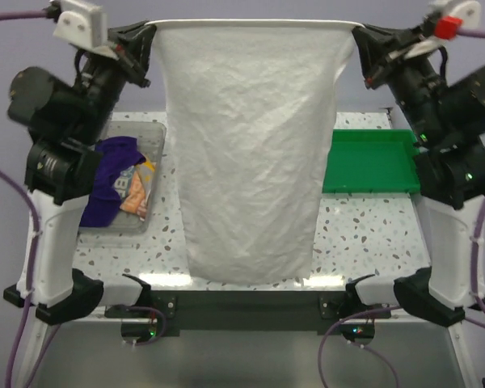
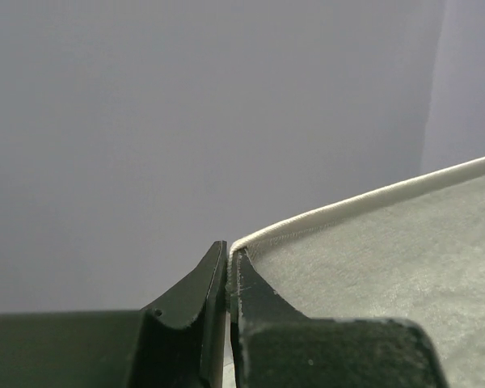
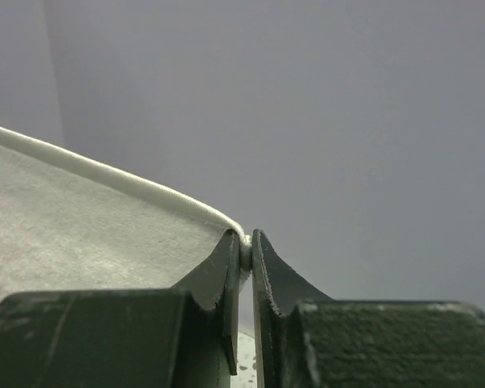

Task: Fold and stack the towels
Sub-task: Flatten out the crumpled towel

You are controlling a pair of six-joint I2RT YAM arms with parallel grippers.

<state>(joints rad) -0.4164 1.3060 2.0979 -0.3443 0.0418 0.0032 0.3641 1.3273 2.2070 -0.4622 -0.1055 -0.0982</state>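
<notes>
Over the speckled table (image 1: 364, 234) I had the white towel (image 1: 250, 145) hanging spread between both arms. A green tray (image 1: 364, 162) sat at the right, and a clear bin (image 1: 149, 133) at the left held the purple towel (image 1: 113, 174) and the lettered towel (image 1: 137, 190). The left gripper (image 2: 228, 259) and the right gripper (image 3: 246, 246) each pinched a top corner.

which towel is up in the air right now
The white towel, pinched at its top corners by the left gripper and right gripper and hanging spread out. The purple towel and the lettered towel lie crumpled in the clear bin.
</notes>
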